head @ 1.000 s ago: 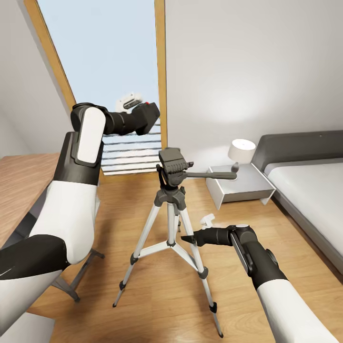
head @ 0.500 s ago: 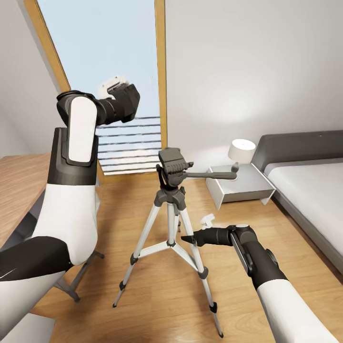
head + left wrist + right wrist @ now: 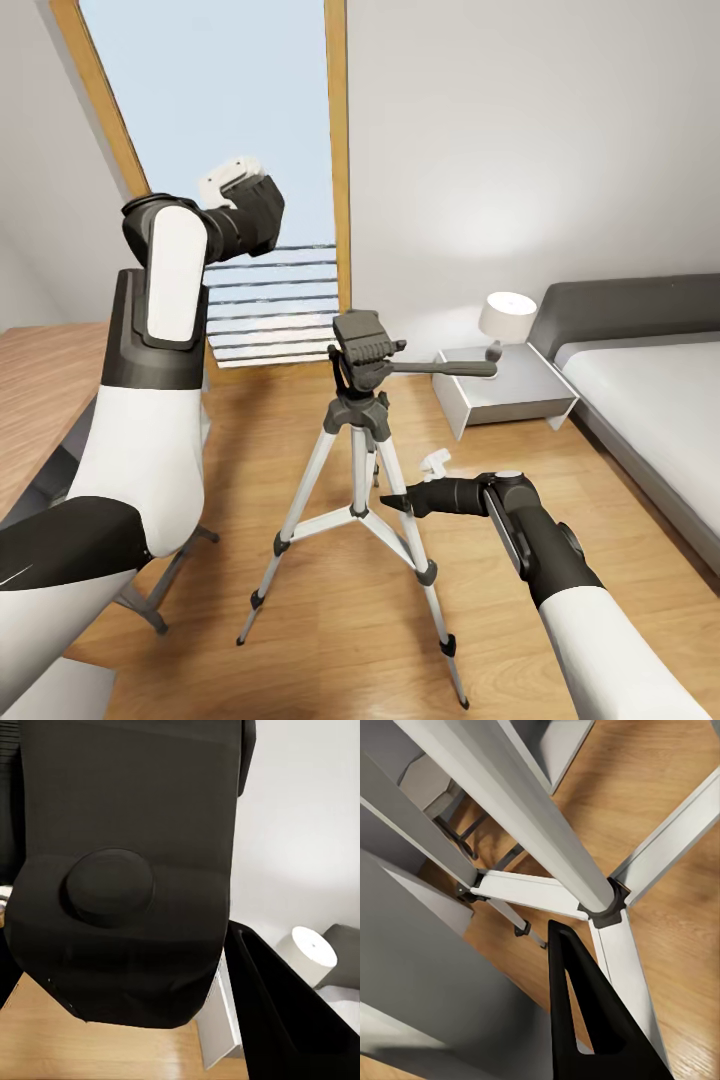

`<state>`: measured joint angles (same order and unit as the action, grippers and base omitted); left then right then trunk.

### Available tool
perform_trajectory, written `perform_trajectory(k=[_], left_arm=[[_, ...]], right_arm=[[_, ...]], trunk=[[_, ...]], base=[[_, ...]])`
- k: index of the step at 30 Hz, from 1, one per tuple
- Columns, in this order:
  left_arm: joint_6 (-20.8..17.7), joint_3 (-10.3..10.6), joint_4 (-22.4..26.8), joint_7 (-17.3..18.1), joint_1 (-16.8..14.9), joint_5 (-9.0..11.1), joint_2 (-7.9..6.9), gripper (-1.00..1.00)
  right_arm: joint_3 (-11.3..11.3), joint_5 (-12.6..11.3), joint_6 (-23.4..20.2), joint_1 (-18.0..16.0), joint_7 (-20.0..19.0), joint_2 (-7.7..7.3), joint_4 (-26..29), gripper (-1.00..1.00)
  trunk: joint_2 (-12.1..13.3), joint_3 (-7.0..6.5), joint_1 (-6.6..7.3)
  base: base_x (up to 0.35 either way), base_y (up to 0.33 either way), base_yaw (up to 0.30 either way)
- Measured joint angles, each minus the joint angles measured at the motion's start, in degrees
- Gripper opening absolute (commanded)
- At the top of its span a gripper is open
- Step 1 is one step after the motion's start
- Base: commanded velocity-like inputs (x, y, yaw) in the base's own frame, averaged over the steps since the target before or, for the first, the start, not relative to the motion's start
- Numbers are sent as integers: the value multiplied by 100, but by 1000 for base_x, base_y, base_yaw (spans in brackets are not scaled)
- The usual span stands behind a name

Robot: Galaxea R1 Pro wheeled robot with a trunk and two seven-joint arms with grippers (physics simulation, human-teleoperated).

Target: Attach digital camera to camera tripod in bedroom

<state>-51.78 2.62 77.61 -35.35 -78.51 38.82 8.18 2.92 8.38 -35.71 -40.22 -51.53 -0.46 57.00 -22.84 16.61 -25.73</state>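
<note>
We have the digital camera clamped in our left gripper, raised high before the window, well above and left of the camera tripod. Its pan head stands bare. To mount it well, we should bring the camera over that head, level its base, and lower straight. Our right gripper sits beside 1 tripod leg; whether it is apart or together we cannot tell. Its wrist view shows the leg braces close; the left wrist view shows the lamp.

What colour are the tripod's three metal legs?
Silver, with black joints and feet; the silver metal tripod legs show best in the head view.
</note>
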Motion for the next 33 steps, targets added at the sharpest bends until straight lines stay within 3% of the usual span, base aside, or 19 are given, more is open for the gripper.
perform_trajectory(k=[8, 12, 17, 24, 29, 33], left_arm=[[-40, 17, -34, -59, 0, -129, -27, -100], [-87, 63, -21, -60, 0, -288, -108, -100], [-339, 433, -29, -34, 1, -541, -289, -100], [-469, 651, -21, 18, 1, -604, -380, -100], [-497, 702, 62, 431, 0, -494, -411, -100], [-590, 719, 148, 1352, 0, -359, -514, -100]], right_arm=[[6, 0, 0, 0, 2, 0, 0, -100], [6, -7, -3, 0, 8, 0, 1, -100], [6, 2, -3, 0, 2, 2, 3, -100], [7, -7, -4, 0, 13, 4, 0, -100], [6, -6, -1, 0, 9, 1, 0, -100], [7, -11, -4, 0, 12, 2, -1, -100]], trunk=[[0, 0, 0], [0, 0, 0], [0, 0, 0], [0, 0, 0], [0, 0, 0], [0, 0, 0]], base=[[0, 0, 0], [0, 0, 0], [0, 0, 0], [0, 0, 0], [0, 0, 0], [0, 0, 0]])
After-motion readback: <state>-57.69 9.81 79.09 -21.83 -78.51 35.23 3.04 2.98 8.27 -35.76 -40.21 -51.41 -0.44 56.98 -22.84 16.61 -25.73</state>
